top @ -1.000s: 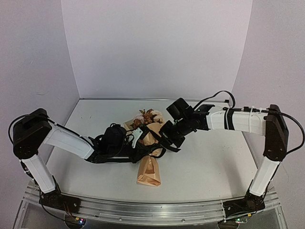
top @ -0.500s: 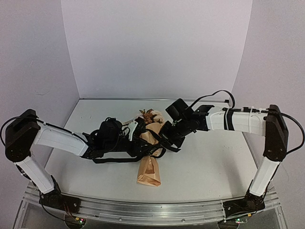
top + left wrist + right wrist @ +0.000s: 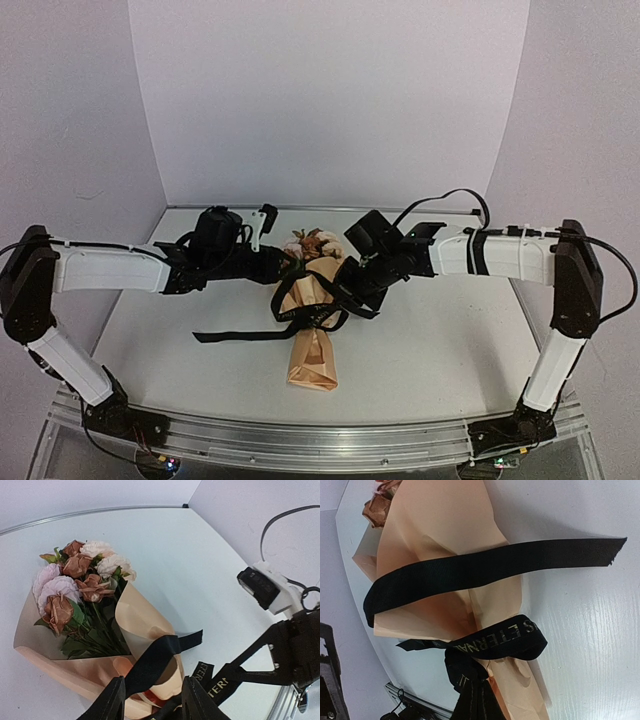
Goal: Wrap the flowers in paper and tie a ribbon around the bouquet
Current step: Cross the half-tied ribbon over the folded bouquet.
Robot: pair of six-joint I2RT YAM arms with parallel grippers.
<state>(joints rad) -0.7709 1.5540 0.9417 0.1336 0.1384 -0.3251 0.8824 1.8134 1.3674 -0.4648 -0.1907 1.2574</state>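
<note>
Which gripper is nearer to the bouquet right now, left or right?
Right. The right gripper sits over the bouquet's waist, shut on the ribbon wrapped there. The left gripper, open, hangs apart at the bouquet's left side, near the blooms.
</note>
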